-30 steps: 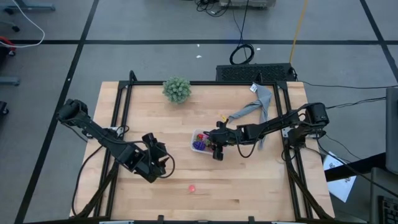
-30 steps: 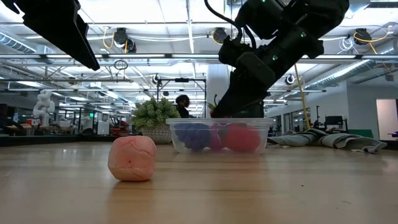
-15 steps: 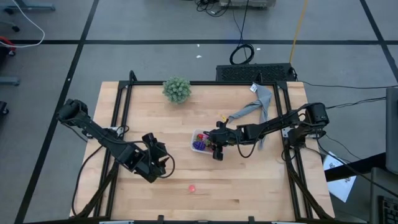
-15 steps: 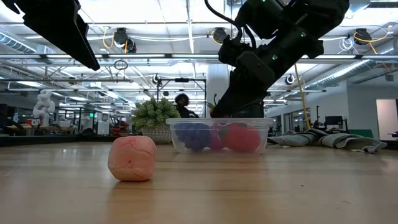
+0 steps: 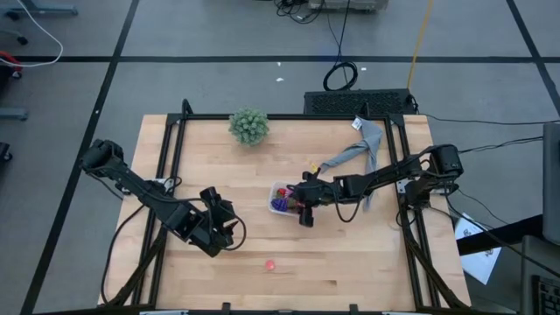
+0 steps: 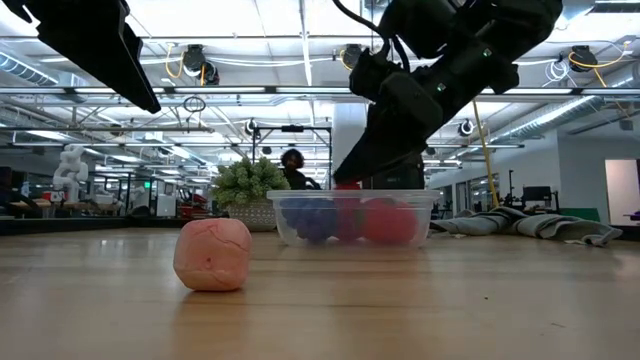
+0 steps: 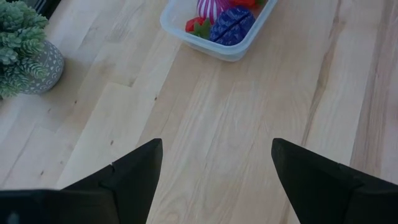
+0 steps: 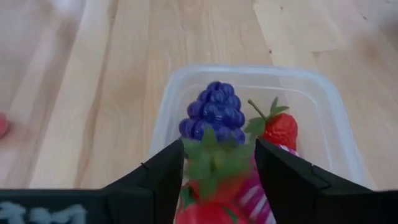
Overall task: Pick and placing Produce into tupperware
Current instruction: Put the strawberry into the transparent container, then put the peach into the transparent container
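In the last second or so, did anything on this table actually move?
Barely. The right gripper, letting go of a strawberry, shifted a little over the tupperware. The pink fruit, the grapes in the container and the left gripper stayed put.

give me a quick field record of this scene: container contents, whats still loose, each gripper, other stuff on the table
container: clear tupperware, near mid-table
inside it: purple grape cluster, red strawberry, striped magenta piece
still loose: pink fruit on the wood near the front edge
right gripper: over the tupperware, letting go of a strawberry with green leaves
left gripper: open, empty, waiting above bare wood left of the tupperware
other items: green potted plant and grey cloth toward the back
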Tool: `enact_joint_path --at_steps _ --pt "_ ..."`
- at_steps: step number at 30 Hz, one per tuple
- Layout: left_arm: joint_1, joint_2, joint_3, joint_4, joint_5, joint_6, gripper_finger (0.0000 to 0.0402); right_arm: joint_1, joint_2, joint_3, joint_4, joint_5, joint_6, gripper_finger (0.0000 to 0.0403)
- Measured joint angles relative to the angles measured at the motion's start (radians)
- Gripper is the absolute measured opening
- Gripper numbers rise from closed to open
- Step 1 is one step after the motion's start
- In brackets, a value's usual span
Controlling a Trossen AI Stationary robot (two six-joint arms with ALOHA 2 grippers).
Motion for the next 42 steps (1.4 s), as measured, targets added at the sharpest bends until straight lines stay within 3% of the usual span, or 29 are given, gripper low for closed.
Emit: enact_joint_path --at_steps 9,28,42 --pt "0.0 0.0 0.0 0.0 0.0 0.0 0.0308 0.002 0.0 0.0 0.006 -0.001 0.0 0.0219" --pt "0.0 0.001 0.0 0.012 0.0 0.002 0.0308 0.029 -0.06 0.0 0.136 0.0 -0.05 0.0219" --pt "0.0 0.001 0.0 0.27 0.01 0.08 0.0308 0.168 -0.242 0.0 0.1 0.001 -0.071 0.0219"
